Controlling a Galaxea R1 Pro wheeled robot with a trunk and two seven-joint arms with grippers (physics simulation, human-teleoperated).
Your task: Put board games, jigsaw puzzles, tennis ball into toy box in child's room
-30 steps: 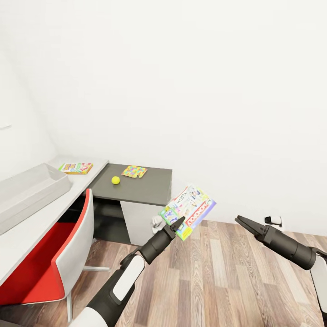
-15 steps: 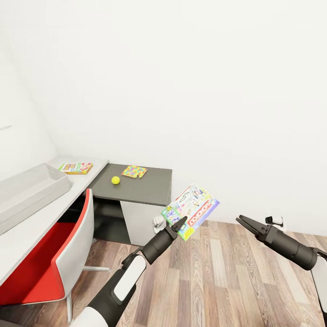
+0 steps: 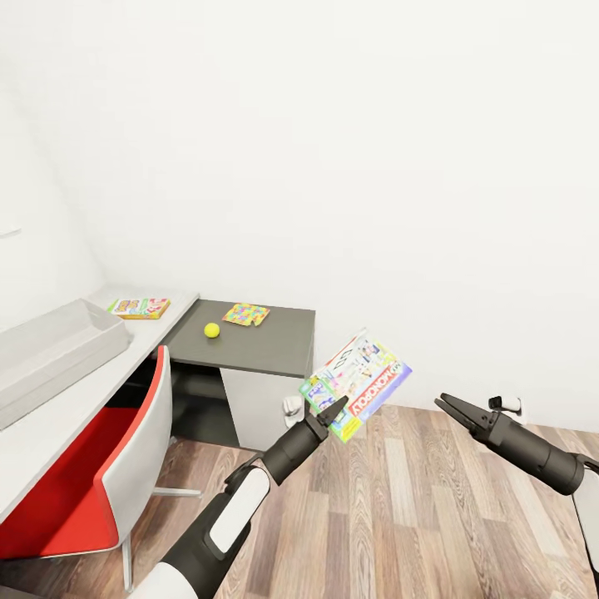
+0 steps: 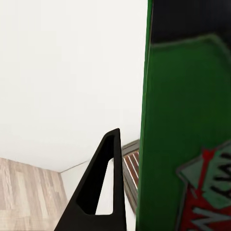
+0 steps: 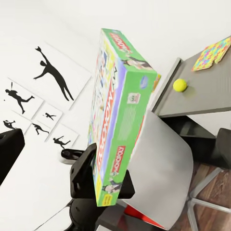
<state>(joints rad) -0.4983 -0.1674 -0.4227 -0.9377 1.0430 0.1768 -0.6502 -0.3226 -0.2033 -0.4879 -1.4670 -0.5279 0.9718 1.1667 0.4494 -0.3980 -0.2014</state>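
While mid-room on wood floor [image 3: 416, 516], facing white wall. L-shaped table [image 3: 249, 353] at view's left; red-and-white chair [image 3: 116, 482] tucked under light wing. Toy box [image 3: 50, 349] along light wing's left edge. Green-edged board game [image 3: 358, 384] held in air over floor, clear of dark wing's right edge, tilted, pinched by left gripper [image 3: 333, 413] at its lower corner. Right gripper [image 3: 449, 405] apart to the right, fingers slightly spread, holding nothing. Yellow-orange board game [image 3: 139, 308] at light wing's far corner. Jigsaw puzzle [image 3: 246, 314] near dark wing's back edge; tennis ball [image 3: 212, 330] just in front.
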